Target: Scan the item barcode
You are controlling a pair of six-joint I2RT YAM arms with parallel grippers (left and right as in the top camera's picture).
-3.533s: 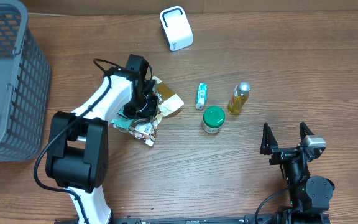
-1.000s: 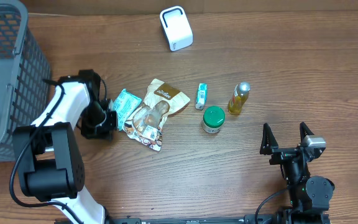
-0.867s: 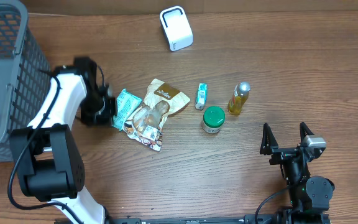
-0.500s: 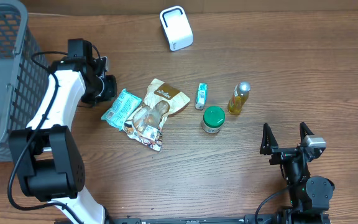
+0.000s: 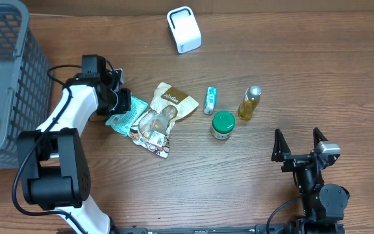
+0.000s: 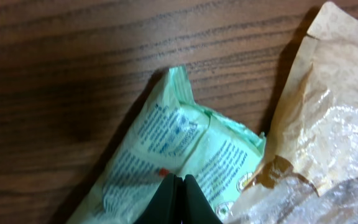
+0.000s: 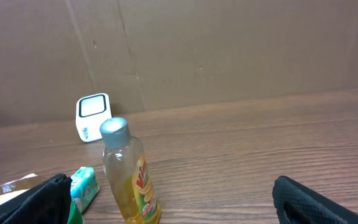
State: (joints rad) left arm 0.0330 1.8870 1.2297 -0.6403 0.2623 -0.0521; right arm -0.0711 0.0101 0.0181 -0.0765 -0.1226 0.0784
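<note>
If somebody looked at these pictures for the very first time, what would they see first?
Probably the white left arm reaching across the wood table, its shut fingers pointing down at a mint-green packet beside a crinkly brown bag. Next, the big grey basket at the far left edge, and the little yellow bottle standing upright near the green-lidded jar.
</note>
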